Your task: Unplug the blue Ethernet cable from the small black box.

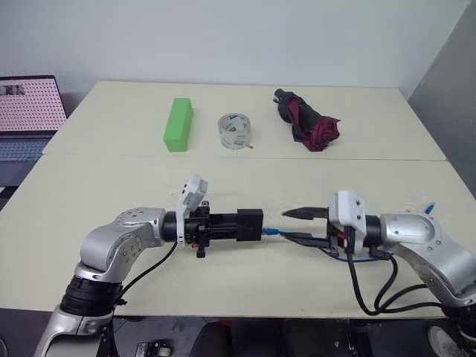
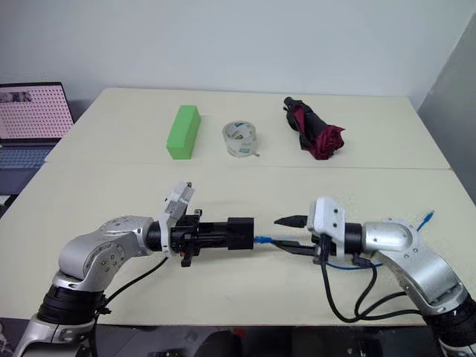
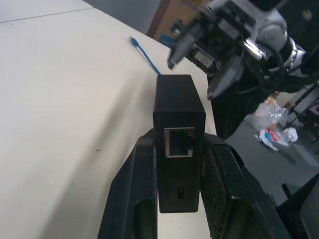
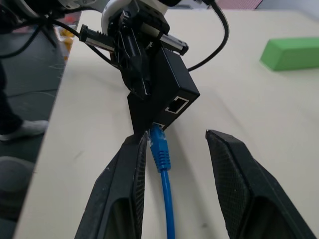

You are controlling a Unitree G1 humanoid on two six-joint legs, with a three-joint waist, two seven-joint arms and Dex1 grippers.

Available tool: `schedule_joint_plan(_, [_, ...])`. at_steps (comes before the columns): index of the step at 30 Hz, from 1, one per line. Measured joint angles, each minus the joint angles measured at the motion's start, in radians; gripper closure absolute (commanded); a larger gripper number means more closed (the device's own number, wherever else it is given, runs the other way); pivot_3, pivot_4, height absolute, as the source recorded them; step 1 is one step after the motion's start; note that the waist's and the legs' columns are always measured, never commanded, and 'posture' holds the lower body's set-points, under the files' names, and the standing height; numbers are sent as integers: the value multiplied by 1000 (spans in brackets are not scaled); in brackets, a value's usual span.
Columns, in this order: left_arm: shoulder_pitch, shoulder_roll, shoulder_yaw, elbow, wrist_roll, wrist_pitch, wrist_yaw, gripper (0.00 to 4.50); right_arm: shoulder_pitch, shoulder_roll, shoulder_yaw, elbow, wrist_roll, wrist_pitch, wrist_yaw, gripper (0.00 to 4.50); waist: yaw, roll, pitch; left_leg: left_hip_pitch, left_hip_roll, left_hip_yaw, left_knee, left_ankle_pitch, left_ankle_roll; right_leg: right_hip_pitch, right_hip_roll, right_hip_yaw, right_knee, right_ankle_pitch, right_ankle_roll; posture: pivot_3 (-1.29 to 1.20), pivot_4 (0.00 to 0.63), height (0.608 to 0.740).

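Blue Ethernet cable (image 4: 162, 149) still plugged in; left tool (image 3: 179, 164) pinches small black box (image 3: 178, 107); right tool (image 4: 174, 164) spread.

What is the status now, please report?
Left gripper shut on the small black box. Right gripper open, blue Ethernet cable between its fingers, plug still in the box. Nothing in the way.
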Motion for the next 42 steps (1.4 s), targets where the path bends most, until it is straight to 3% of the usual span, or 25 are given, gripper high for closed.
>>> schedule_joint_plan(3, [-2,3,-1,0,5,-14,-8,3715,-31,37,0,1,68,112,-14,2523,1,0,0,0,0,0,0,0,0,0,0,0,0,0,0,0,150,740])
schedule_joint_plan(10, [-4,3,-1,-3,6,-20,-20,3715,-62,98,18,21,70,225,-20,2523,-1,0,0,0,0,0,0,0,0,-1,0,0,0,0,0,0,150,740])
schedule_joint_plan(26, [-2,2,-1,-3,6,-40,-20,3715,-74,128,38,58,29,260,43,2523,-1,0,0,0,0,0,0,0,0,-1,0,0,0,0,0,0,150,740])
schedule_joint_plan(29, [1,2,-1,-4,6,-40,-20,3715,-77,133,38,60,29,269,48,2984,-1,0,0,0,0,0,0,0,0,-1,0,0,0,0,0,0,150,740])
schedule_joint_plan(35, [4,3,-1,-7,10,-42,-22,3716,-91,134,37,76,22,279,55,4409,-2,0,0,0,0,0,0,0,0,-1,0,0,0,0,0,0,150,740])
schedule_joint_plan(42, [15,3,-1,-24,20,-44,-24,3716,-97,134,38,83,19,291,79,4408,-1,0,0,0,0,0,0,0,0,-1,0,0,0,0,0,0,150,740])
